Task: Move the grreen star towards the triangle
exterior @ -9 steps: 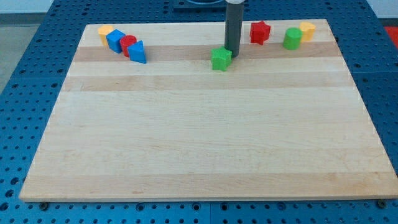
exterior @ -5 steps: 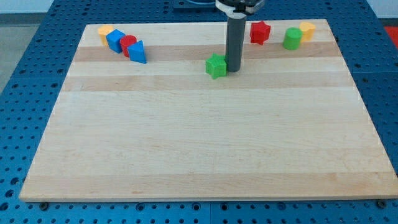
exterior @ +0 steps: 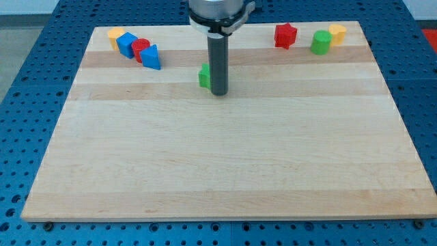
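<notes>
The green star point(exterior: 204, 76) lies on the wooden board point(exterior: 225, 157) near the view's top centre, mostly hidden behind my rod. My tip point(exterior: 219, 93) sits right against the star's right side, slightly below it. The blue triangle point(exterior: 151, 58) lies to the view's left of the star, at the top left, touching a red cylinder point(exterior: 141, 48).
A blue block point(exterior: 125, 44) and a yellow block point(exterior: 115, 34) sit beside the red cylinder at the top left. A red star point(exterior: 285, 35), a green block point(exterior: 321, 42) and a yellow block point(exterior: 336, 33) sit at the top right.
My tip has moved left and slightly down, pushing the green star leftwards towards the blue triangle. The other blocks have not moved.
</notes>
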